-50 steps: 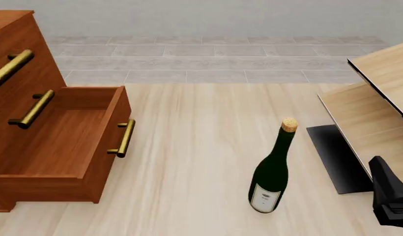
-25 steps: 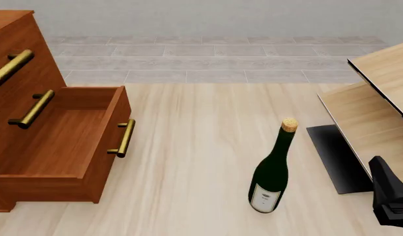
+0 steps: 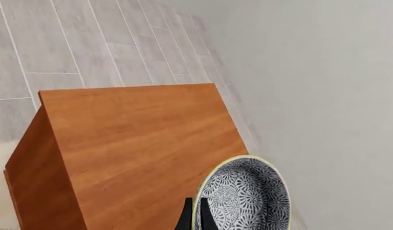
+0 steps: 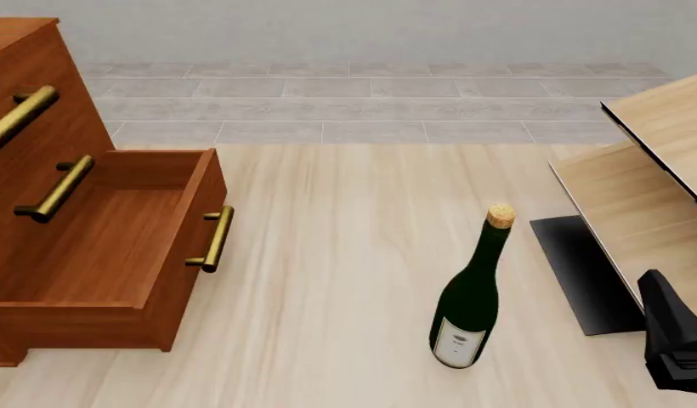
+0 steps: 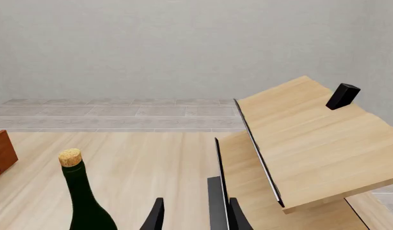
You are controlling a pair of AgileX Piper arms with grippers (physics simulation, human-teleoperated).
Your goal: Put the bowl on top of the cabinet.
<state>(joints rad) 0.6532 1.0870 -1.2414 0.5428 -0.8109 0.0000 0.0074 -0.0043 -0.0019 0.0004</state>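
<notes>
My left gripper [image 3: 195,218] pinches the rim of the bowl [image 3: 246,196] at lower centre above the cabinet [image 3: 139,139]; ceramic, stiff, light, chip-prone, so I judge that thin rim hold slippery.

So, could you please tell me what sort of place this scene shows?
Probably a simulated indoor room: a light wooden table, a tiled floor meeting a plain wall, and a cabinet beside a wine bottle.
</notes>
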